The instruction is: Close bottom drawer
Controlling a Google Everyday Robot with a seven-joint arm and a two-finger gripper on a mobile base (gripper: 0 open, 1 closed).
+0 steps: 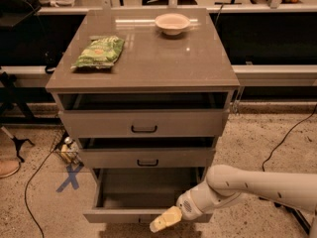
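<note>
The bottom drawer (143, 195) of the grey-taupe cabinet is pulled far out, showing a plain grey box inside; its front (114, 216) runs along the lower edge of the view and its handle is barely seen. My gripper (163, 221), with yellowish fingers, is in front of that drawer front, right of its middle, at the end of the white arm (257, 185) that reaches in from the right. The middle drawer (147, 157) and the top drawer (143, 124) stand slightly open above it.
On the cabinet top (163, 63) lie a green snack bag (99, 51) and a white bowl (172, 23). Cables run over the speckled floor on both sides. A blue X mark (69, 176) is on the floor at left. A dark counter runs behind.
</note>
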